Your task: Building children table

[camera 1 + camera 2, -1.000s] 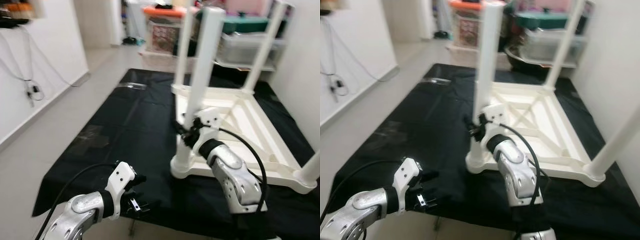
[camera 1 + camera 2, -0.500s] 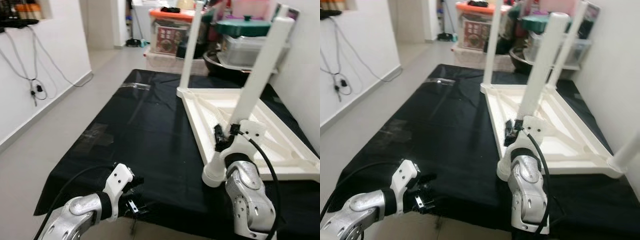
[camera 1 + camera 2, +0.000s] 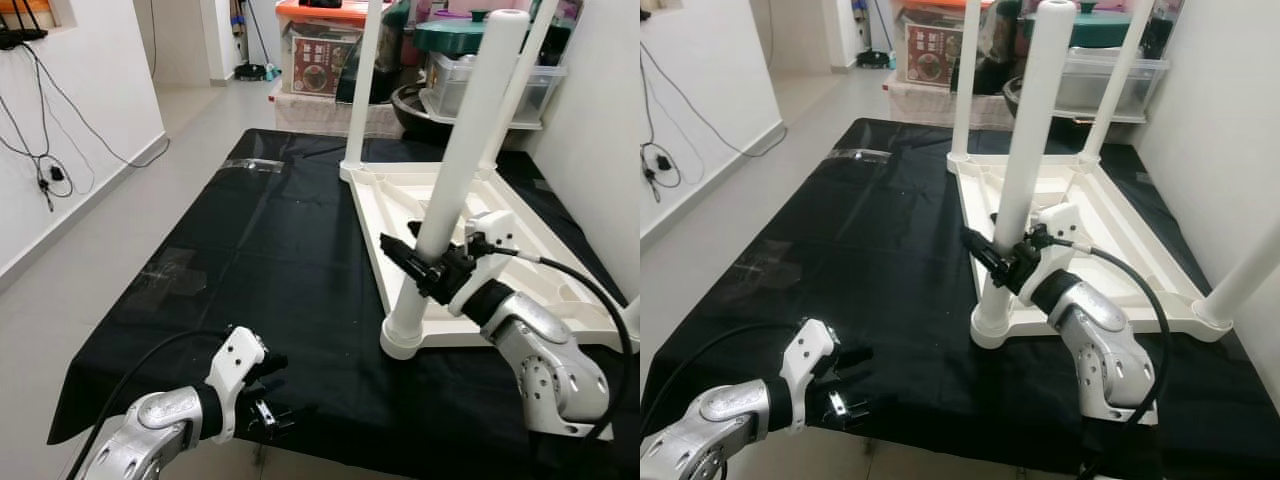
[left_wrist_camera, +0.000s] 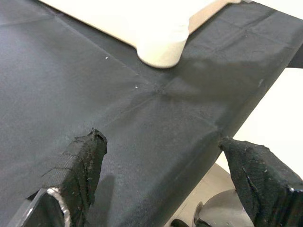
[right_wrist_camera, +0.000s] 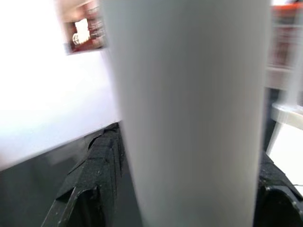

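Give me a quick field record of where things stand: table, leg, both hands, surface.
table: white children's table, upside down on the black cloth
legs: near-corner leg upright in its socket; more legs upright at the other corners
right hand: right hand closed around the near-corner leg, low on it
left hand: left hand open, at the cloth's near edge, holding nothing
background: storage boxes behind the table

We see two silver metallic arms with rounded, glossy shells. Each wrist wears a white housing above a black collar. The left claw (image 3: 268,415) and right claw (image 3: 405,257) have long black fingers (image 4: 84,161) with a rough, worn surface. Black cables loop along both forearms.
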`<state>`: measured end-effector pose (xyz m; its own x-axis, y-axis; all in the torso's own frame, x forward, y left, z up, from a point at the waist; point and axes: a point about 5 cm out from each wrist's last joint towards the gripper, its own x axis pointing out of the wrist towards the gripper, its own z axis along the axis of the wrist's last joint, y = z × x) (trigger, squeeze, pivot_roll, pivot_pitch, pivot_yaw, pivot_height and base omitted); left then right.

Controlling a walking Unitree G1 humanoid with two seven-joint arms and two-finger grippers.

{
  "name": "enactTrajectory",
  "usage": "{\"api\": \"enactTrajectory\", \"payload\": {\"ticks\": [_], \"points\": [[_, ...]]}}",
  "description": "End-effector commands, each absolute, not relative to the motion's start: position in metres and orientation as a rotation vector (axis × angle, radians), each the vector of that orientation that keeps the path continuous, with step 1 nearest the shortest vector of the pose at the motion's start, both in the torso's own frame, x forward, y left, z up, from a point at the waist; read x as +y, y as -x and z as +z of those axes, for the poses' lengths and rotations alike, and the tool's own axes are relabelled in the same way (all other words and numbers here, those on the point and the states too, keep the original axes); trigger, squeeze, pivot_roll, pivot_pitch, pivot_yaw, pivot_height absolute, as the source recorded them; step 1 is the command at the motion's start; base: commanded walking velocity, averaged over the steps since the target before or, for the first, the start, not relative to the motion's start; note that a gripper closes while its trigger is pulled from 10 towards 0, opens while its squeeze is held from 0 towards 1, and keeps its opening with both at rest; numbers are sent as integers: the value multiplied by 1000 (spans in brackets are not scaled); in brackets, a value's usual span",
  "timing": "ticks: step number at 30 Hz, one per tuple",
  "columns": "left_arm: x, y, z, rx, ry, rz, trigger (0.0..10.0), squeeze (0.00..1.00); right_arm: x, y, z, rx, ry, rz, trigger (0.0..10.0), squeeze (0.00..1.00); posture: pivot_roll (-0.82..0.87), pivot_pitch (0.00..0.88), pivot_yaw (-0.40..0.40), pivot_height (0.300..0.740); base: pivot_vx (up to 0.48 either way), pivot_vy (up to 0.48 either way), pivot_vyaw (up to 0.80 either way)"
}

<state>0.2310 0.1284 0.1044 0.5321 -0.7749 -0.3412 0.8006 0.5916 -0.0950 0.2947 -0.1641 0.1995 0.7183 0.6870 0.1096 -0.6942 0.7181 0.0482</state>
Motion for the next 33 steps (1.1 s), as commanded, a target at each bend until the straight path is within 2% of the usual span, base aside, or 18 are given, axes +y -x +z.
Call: {"api": "enactTrajectory", "payload": {"ticks": [1, 2, 3, 4, 5, 8, 11, 12, 13, 14, 16, 18, 21, 25, 26, 27, 32, 33], "points": [[132, -231, 105, 368, -89, -936, 10000, 0, -146, -291, 186, -29, -111, 889, 10000, 0, 117, 0, -76, 740, 0, 0, 0], [131, -230, 104, 370, -90, -936, 10000, 0, -138, -289, 177, 6, -68, 977, 8471, 0, 118, 0, -76, 740, 0, 0, 0], [131, -230, 104, 370, -90, -936, 10000, 0, -138, -289, 177, 6, -68, 977, 8471, 0, 118, 0, -76, 740, 0, 0, 0], [129, -229, 104, 370, -90, -939, 10000, 0, -132, -290, 171, 31, -42, 1041, 3059, 0, 118, 0, -75, 740, 0, 0, 0], [127, -229, 104, 369, -91, -943, 10000, 0, -129, -294, 166, 49, -25, 1059, 0, 0, 118, 0, -75, 740, 0, 0, 0], [126, -230, 104, 369, -92, -945, 10000, 0, -128, -297, 165, 55, -21, 1061, 0, 0, 118, 0, -75, 740, 0, 0, 0], [127, -231, 104, 365, -96, -941, 10000, 0, -142, -326, 159, 103, 20, 720, 0, 0, 115, 0, -77, 740, 0, 0, 0], [127, -231, 104, 365, -96, -938, 10000, 0, -158, -338, 155, 143, 12, 462, 0, 0, 112, 0, -78, 740, 0, 0, 0], [127, -230, 103, 367, -97, -939, 10000, 0, -178, -342, 147, 190, -12, 187, 0, 0, 109, 0, -76, 740, 0, 0, 0], [127, -230, 103, 367, -97, -939, 10000, 0, -178, -342, 147, 190, -12, 187, 0, 0, 109, 0, -76, 740, 0, 0, 0], [126, -229, 103, 370, -96, -941, 10000, 0, -204, -331, 135, 252, -53, -154, 0, 0, 107, 0, -74, 740, 0, 0, 0], [126, -229, 103, 370, -96, -941, 10000, 0, -204, -331, 135, 252, -53, -154, 0, 0, 107, 0, -74, 740, 0, 0, 0], [123, -230, 102, 370, -94, -948, 10000, 0, -214, -290, 127, 244, -83, -470, 0, 0, 92, 0, -60, 740, 0, 0, 0], [122, -230, 103, 370, -93, -953, 10000, 0, -206, -281, 127, 243, -94, -459, 0, 0, 88, 0, -59, 740, 0, 0, 0], [122, -230, 102, 371, -94, -956, 10000, 0, -195, -279, 130, 231, -102, -403, 10000, 0, 81, 0, -54, 740, 0, 0, 0], [122, -231, 103, 371, -94, -961, 10000, 0, -181, -282, 139, 182, -148, -304, 10000, 1000, 80, 0, -54, 740, 0, 0, 0], [125, -232, 103, 370, -95, -965, 10000, 0, -159, -305, 175, 42, -259, 34, 10000, 1000, 80, 0, -55, 740, 0, 0, 0], [125, -232, 103, 368, -94, -965, 10000, 0, -157, -309, 182, 25, -278, 100, 10000, 212, 80, 0, -55, 740, 0, 0, 0]]}}
